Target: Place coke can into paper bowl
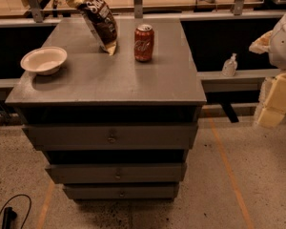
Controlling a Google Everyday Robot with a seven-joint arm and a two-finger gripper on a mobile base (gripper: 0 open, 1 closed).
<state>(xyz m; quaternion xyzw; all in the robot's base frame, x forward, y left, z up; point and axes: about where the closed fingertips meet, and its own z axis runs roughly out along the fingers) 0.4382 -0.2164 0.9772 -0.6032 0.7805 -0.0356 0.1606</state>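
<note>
The coke can (144, 43) is red with white script and a silver top. It stands upright at the back middle of the grey cabinet top (114, 82). The paper bowl (44, 60) is off-white, shallow and empty. It sits near the cabinet's left edge, well left of the can. My gripper (275, 101) is at the far right edge of the view, off the cabinet and higher than its top, far right of the can. It holds nothing that I can see.
A dark crinkled chip bag (96, 15) leans upright just left of the can. The cabinet has three drawers (112, 136) below. A small pump bottle (229, 66) stands on a ledge to the right. A black cable (9, 213) lies on the floor at bottom left.
</note>
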